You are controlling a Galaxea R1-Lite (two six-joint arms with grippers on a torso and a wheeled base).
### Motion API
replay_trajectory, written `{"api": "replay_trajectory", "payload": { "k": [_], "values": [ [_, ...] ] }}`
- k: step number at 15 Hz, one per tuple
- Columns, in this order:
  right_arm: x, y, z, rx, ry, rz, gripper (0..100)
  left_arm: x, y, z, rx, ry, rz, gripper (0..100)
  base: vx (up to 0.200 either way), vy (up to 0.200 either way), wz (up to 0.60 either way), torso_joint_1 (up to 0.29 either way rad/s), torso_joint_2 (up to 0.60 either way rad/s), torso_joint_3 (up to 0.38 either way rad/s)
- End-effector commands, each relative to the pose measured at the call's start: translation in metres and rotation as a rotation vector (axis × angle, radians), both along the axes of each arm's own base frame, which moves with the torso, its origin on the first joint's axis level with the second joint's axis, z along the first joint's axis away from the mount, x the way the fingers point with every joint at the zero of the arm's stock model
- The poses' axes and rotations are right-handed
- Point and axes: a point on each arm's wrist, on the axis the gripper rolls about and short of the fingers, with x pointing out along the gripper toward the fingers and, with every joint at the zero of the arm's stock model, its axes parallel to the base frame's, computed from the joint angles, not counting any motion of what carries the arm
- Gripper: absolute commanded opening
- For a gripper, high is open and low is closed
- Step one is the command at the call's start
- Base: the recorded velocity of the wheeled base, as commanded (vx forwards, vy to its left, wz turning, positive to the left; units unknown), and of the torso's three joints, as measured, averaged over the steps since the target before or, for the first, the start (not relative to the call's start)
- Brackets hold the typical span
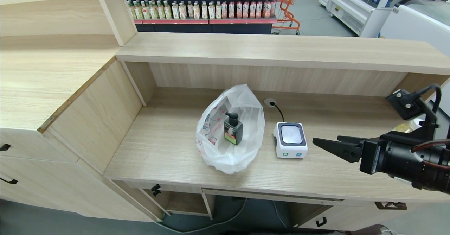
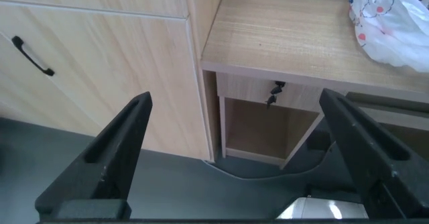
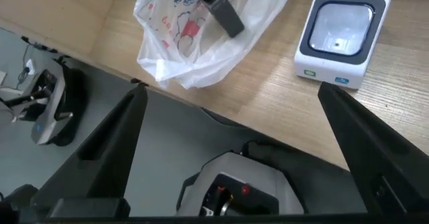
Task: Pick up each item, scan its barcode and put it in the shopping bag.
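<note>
a white translucent plastic shopping bag with red print is found open on the light wooden surface. a dark pump bottle with a green label is located inside the bag. a white square barcode scanner with a grey glass top is placed just beside the bag, on its right, and is joined by a black cable to a port in the surface. the right end effector is held right of the scanner, above the surface, fingers spread wide and empty. the left end effector is held above and out past the surface's front edge, likewise wide and empty.
</note>
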Motion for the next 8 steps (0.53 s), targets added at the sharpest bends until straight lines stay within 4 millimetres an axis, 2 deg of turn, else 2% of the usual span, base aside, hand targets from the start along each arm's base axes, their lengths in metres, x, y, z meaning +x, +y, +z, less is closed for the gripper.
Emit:
{"api": "replay_trajectory", "payload": {
  "k": [1, 8],
  "values": [
    [-0.0015, -0.0032, 0.0006, 0.002, -0.006, -0.012, 100, 0.0000, 0.0000, 0.0000, 0.001, 0.000, -0.001, 100, 0.000, -0.200, 0.00, 0.007, 0.01, -0.007],
    [-0.0008, -0.0127, -0.0047, -0.030, 0.012, -0.131, 100, 0.0000, 0.0000, 0.0000, 0.001, 0.000, -0.001, 100, 0.000, -0.200, 0.00, 0.006, 0.01, 0.002]
  ]
}}
